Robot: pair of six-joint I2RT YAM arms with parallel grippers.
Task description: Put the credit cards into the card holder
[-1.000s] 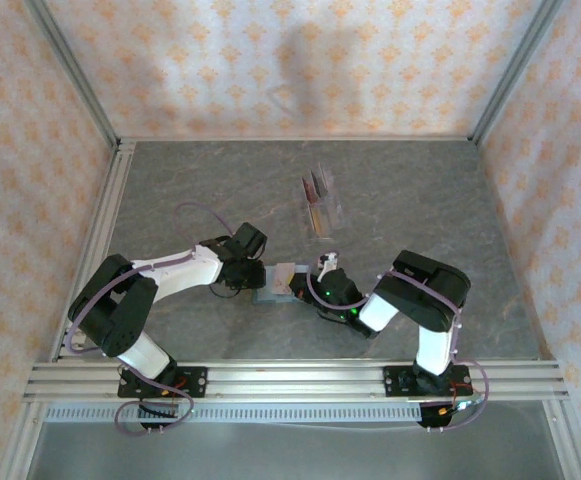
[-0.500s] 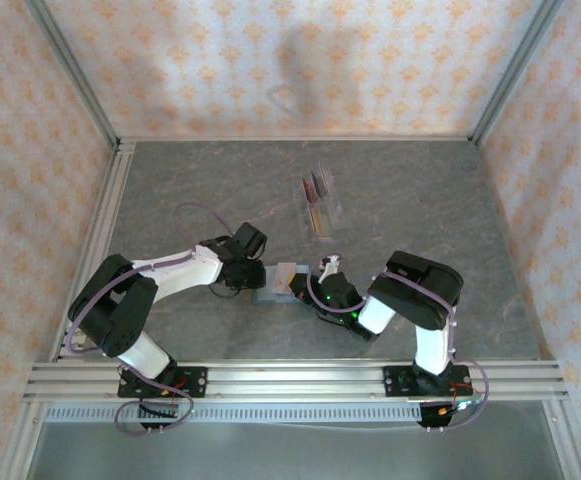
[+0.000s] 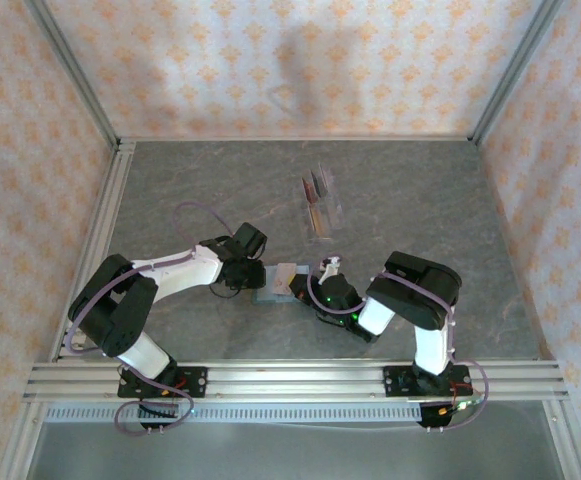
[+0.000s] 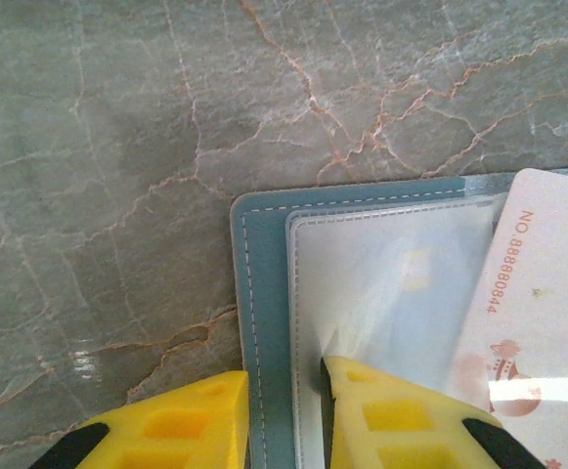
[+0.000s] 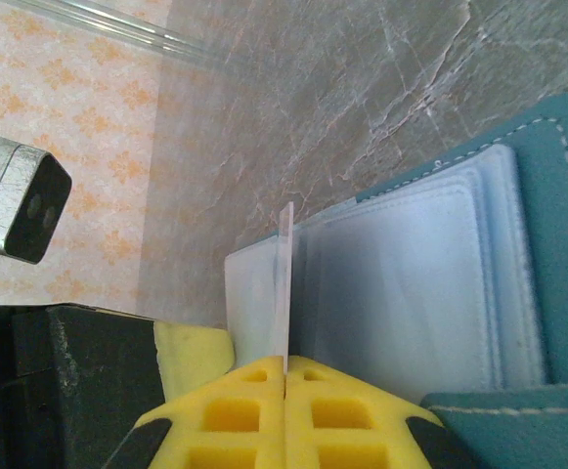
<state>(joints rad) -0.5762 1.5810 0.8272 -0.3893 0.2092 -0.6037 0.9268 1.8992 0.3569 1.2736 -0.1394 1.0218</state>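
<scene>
The teal card holder (image 3: pixel 268 289) lies open on the table, its clear sleeves (image 5: pixel 401 283) facing up. My left gripper (image 4: pixel 285 386) sits at its left edge (image 4: pixel 264 293): one yellow fingertip is beside the stitched teal border, the other presses on the top sleeve (image 4: pixel 391 283), and the border fills the narrow gap. My right gripper (image 5: pixel 285 363) is shut on a pale credit card (image 5: pixel 285 283), seen edge-on, standing at the sleeves' mouth. The left wrist view shows that card (image 4: pixel 538 313), white-pink with a printed number, overlapping the holder's right part. From above the left gripper (image 3: pixel 252 279) and right gripper (image 3: pixel 306 288) flank the holder.
A clear slotted rack (image 3: pixel 321 205) stands further back on the marble table, with a dark red card (image 3: pixel 318 183) and brownish cards (image 3: pixel 315 217) upright in it. Aluminium rails (image 3: pixel 300 380) run along the near edge, and patterned walls enclose the table.
My right gripper has stayed in place with the card. The left arm and the card holder have stayed put.
</scene>
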